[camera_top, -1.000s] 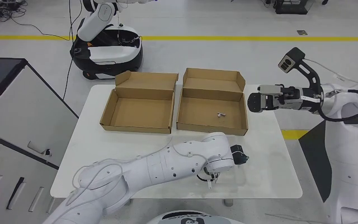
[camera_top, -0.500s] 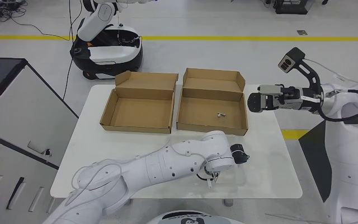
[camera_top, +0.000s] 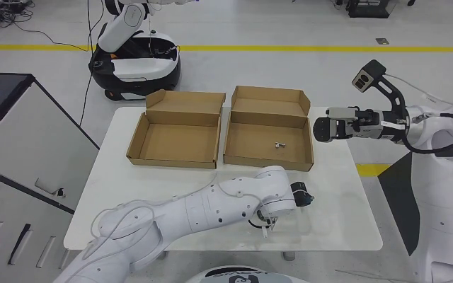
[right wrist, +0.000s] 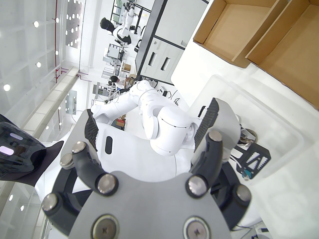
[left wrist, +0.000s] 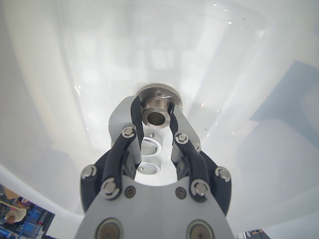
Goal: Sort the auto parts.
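Note:
My left gripper (left wrist: 155,110) is shut on a flanged metal bushing (left wrist: 159,100), its black pads (left wrist: 136,115) pressing the sleeve from both sides, low inside a clear plastic bin (left wrist: 74,50). Two silver rings (left wrist: 151,145) lie on the bin floor under the fingers. In the top view this gripper (camera_top: 304,196) sits at the table's front right. My right gripper (camera_top: 320,129) hangs open and empty in the air beside the right cardboard box (camera_top: 269,164); its ribbed pads (right wrist: 206,123) stand wide apart. A small metal part (camera_top: 279,144) lies in that box.
The left cardboard box (camera_top: 173,161) holds nothing. Both boxes stand side by side at the back of the white table (camera_top: 106,198), flaps up. The clear bin's wall (right wrist: 286,130) rings the left gripper (right wrist: 249,148). A grey cabinet (camera_top: 28,134) stands to the left.

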You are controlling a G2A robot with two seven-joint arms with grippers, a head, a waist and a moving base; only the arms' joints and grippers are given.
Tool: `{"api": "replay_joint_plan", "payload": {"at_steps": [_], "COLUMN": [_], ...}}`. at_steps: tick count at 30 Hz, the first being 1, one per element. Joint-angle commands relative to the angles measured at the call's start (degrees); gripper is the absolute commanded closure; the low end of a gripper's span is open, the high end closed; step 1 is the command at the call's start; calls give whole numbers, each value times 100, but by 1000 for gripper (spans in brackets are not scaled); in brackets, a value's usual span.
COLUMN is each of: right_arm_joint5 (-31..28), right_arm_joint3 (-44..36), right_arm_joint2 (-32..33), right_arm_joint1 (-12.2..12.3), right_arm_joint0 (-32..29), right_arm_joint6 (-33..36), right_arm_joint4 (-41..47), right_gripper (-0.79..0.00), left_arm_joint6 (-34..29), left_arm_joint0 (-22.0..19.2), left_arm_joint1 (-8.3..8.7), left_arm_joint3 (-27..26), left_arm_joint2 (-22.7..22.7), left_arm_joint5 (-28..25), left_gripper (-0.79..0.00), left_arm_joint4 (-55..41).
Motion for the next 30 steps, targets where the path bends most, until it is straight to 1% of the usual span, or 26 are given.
{"api": "replay_joint_plan", "payload": {"at_steps": [1,4,7,11,21,24,27,30], "right_arm_joint5": [0,0,0,0,0,0,0,0], "right_arm_joint3": [0,0,0,0,0,0,0,0], "right_arm_joint2": [0,0,0,0,0,0,0,0], "right_arm_joint1": [0,0,0,0,0,0,0,0], "right_arm_joint0": [0,0,0,0,0,0,0,0], "right_arm_joint6": [0,0,0,0,0,0,0,0], "right_arm_joint4": [0,0,0,0,0,0,0,0], "right_gripper": [-785,-785,-785,-785,-785,-785,-785,-785], "left_arm_joint6": [0,0,0,0,0,0,0,0], "left_arm_joint0": [-9,-24,-34,-42,-33,-18,2,19], "left_arm_joint1": [-2,-5,-7,-9,-3,1,0,-8], "left_arm_joint3": [6,16,27,25,1,8,46,69], "left_arm_joint2": [8,17,25,17,-58,-75,-71,-80], "left_arm_joint5": [-5,-4,-3,2,-34,-58,-96,-112], "left_gripper": [-219,-212,-225,-286,-317,-345,-345,-311], "left_arm_joint4": [-14,-38,-63,-85,-142,-147,-144,-138]}}
